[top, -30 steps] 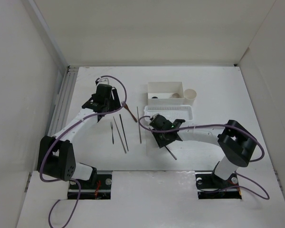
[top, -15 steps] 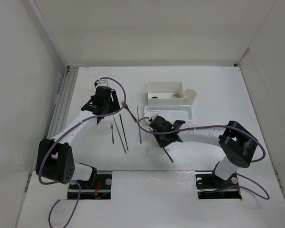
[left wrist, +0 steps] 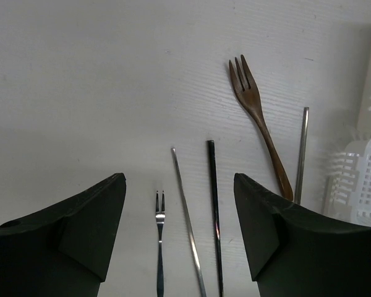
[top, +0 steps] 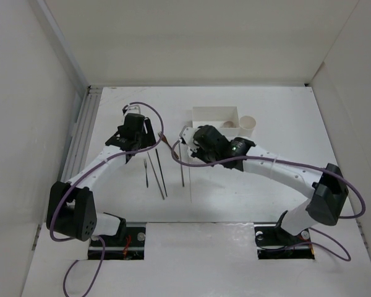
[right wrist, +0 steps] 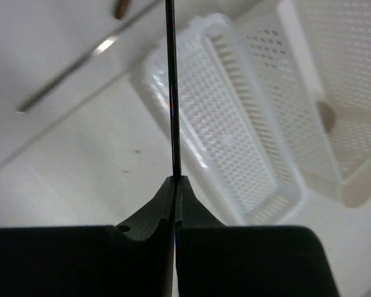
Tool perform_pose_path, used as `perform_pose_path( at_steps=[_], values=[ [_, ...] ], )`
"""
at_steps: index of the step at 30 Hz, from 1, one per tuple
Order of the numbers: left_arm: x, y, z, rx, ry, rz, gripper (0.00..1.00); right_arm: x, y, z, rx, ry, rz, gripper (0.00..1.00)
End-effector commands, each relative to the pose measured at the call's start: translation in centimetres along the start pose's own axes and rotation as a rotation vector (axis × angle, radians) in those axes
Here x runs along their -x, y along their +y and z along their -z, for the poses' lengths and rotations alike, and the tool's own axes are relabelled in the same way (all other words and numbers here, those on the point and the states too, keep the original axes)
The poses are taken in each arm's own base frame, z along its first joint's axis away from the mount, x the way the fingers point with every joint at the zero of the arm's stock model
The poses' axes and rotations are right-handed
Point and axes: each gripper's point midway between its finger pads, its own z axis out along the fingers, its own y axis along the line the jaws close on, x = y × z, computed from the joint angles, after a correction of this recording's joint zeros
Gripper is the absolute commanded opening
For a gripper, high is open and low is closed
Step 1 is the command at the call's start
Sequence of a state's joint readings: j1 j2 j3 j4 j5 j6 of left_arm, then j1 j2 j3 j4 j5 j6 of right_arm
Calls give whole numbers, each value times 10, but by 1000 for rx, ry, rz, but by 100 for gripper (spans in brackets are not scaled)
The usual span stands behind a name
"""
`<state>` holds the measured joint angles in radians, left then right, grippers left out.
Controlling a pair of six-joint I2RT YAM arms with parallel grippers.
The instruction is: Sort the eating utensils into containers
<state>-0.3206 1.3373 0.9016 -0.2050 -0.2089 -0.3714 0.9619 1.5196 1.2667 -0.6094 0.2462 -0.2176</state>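
My right gripper is shut on a thin dark chopstick and holds it over the left end of the white perforated basket. My right arm hides most of the basket in the top view. My left gripper is open and empty above utensils lying on the table: a small two-tined fork, a silvery chopstick, a dark chopstick, a brown fork and another silvery chopstick. The white box and cream cup stand behind the basket. I cannot make out the spoon.
White walls close in the table on the left, right and back. A ridged metal rail runs along the left edge. The basket's end lies just right of the loose utensils.
My right arm swung from the table's front middle toward the back, carrying the chopstick to the basket's left end. My left gripper barely moved.
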Motion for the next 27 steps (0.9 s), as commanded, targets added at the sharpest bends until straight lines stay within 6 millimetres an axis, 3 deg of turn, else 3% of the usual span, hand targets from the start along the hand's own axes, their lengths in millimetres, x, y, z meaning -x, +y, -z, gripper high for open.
perform_pose_path(
  at_steps=[1,4,5,8,10,15,18,21,24,27],
  values=[
    [13,-6,9,-36,-60,11,68,-16,-75,-5,-181,73,235,0],
    [13,-6,9,-36,-60,11,68,-14,-106,-6,-207,66,309,0],
    [9,-4,8,-32,-52,9,68,-24,-116,-11,-218,86,340,0],
    [10,-8,8,-55,-52,-1,68,-17,-143,-10,-279,38,432,0],
    [11,-10,8,-67,-56,-8,68,-16,-143,-20,-219,19,486,0],
    [9,-12,8,-84,-51,-17,69,-33,-115,-51,-35,35,546,0],
    [9,-12,8,-84,-51,-17,69,-32,-108,-59,-8,4,568,0],
    [10,-16,8,-103,-54,-30,70,-47,-103,-73,34,46,562,0],
    [8,-25,7,-158,-45,-59,70,-56,-111,-79,41,80,533,13],
    [5,-28,7,-179,-37,-69,70,-49,-115,-81,21,57,542,25]
  ],
)
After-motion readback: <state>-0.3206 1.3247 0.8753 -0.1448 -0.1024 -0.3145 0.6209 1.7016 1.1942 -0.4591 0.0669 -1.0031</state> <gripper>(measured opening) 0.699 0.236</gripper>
